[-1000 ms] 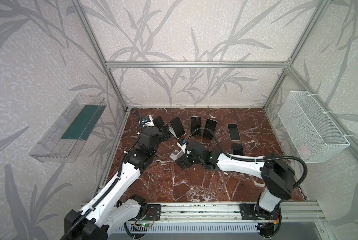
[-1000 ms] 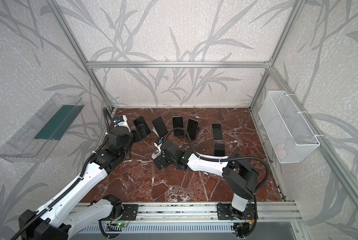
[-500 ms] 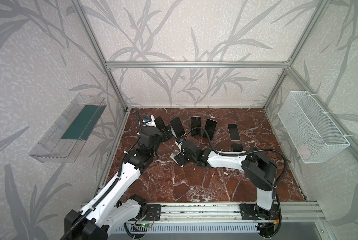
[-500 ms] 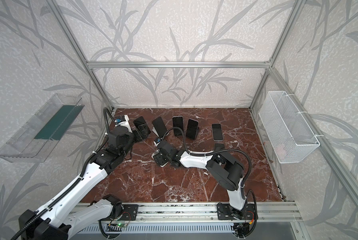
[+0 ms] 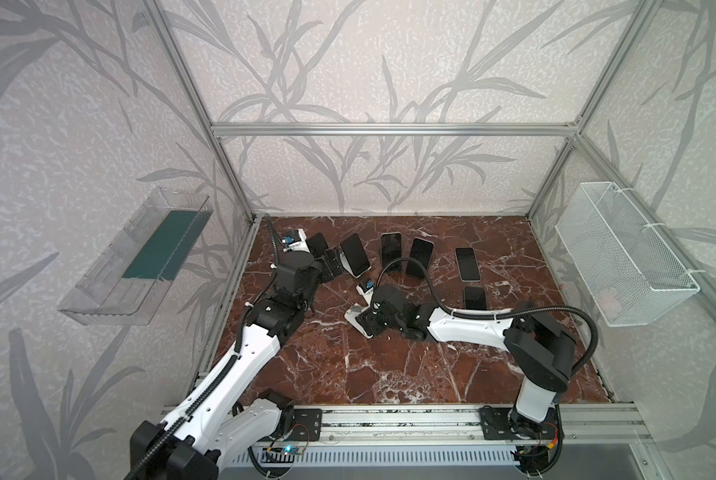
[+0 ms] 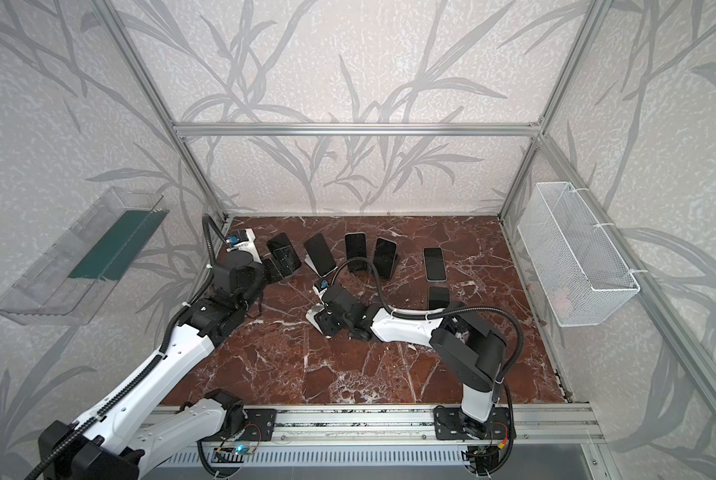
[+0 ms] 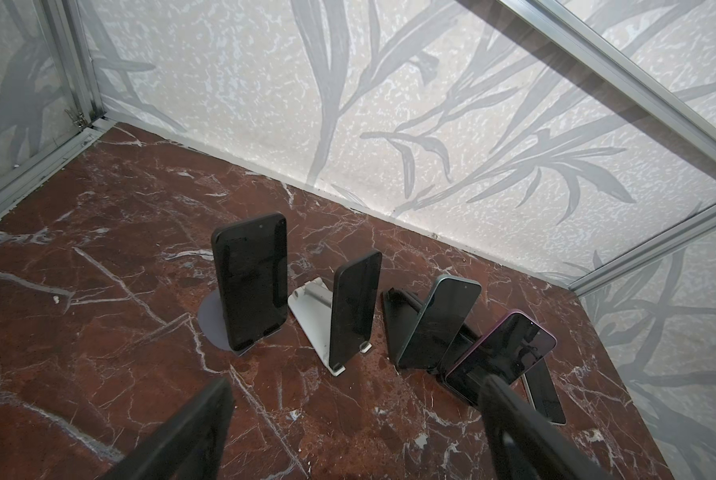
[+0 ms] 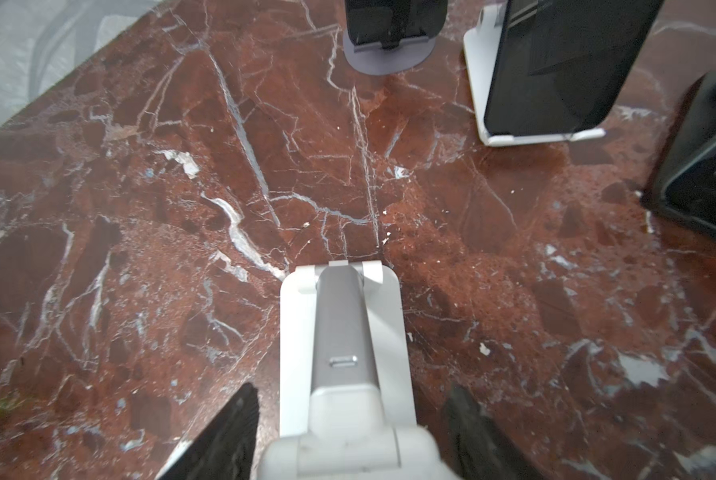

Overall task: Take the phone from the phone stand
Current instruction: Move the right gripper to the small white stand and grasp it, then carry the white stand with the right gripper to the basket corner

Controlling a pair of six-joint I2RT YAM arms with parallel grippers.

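Note:
Several dark phones stand upright on stands in a row at the back: one on a round grey stand [image 7: 250,282], one on a white stand [image 7: 356,307], a teal one [image 7: 439,324] and a purple one [image 7: 501,361]. My left gripper [image 7: 356,415] is open, high over bare floor in front of them, close to the leftmost phone [image 5: 318,245] in both top views. My right gripper [image 8: 352,395] is shut on an empty white phone stand [image 8: 343,332], a finger on each side of its hinge block. That stand [image 5: 354,320] lies mid-floor.
Two phones lie flat on the marble floor at the right [image 5: 467,264] [image 5: 474,297]. A white wire basket [image 5: 622,257] hangs on the right wall and a clear tray [image 5: 140,257] on the left wall. The frame rail [image 5: 389,424] runs along the front.
The right gripper's jaws have closed in onto the white stand, and that arm's elbow has swung left and partly back. The left arm has hardly moved.

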